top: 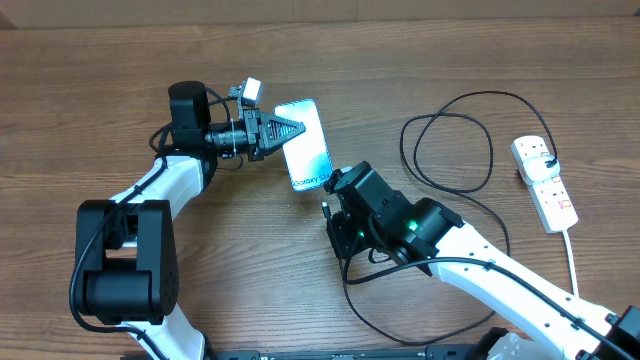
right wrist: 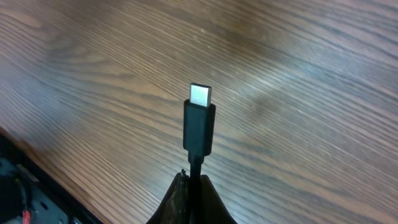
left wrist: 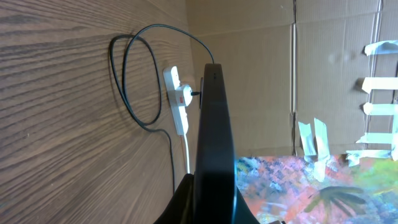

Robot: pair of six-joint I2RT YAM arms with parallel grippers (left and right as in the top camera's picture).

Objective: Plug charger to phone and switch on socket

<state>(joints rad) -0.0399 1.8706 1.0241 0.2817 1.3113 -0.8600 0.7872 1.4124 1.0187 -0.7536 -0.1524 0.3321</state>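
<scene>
Phone (top: 310, 155) is over the middle of the desk (top: 90, 80), pinched tight by the left gripper (top: 297, 128). The right gripper (top: 327, 212) is closed on the charger (right wrist: 199, 124) plug, just beside the phone's near edge. The socket (top: 545, 180) lies by the right edge.

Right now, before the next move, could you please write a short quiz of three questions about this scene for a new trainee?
1. True or false: the left gripper is shut on the phone.
2. In the overhead view, the socket lies: A) under the phone; B) far to the picture's right, apart from both arms; C) off the table.
3. Fill in: the right gripper holds the charger, whose metal tip is ___ the phone (inside / outside).
Key: 1 true; 2 B; 3 outside.
</scene>
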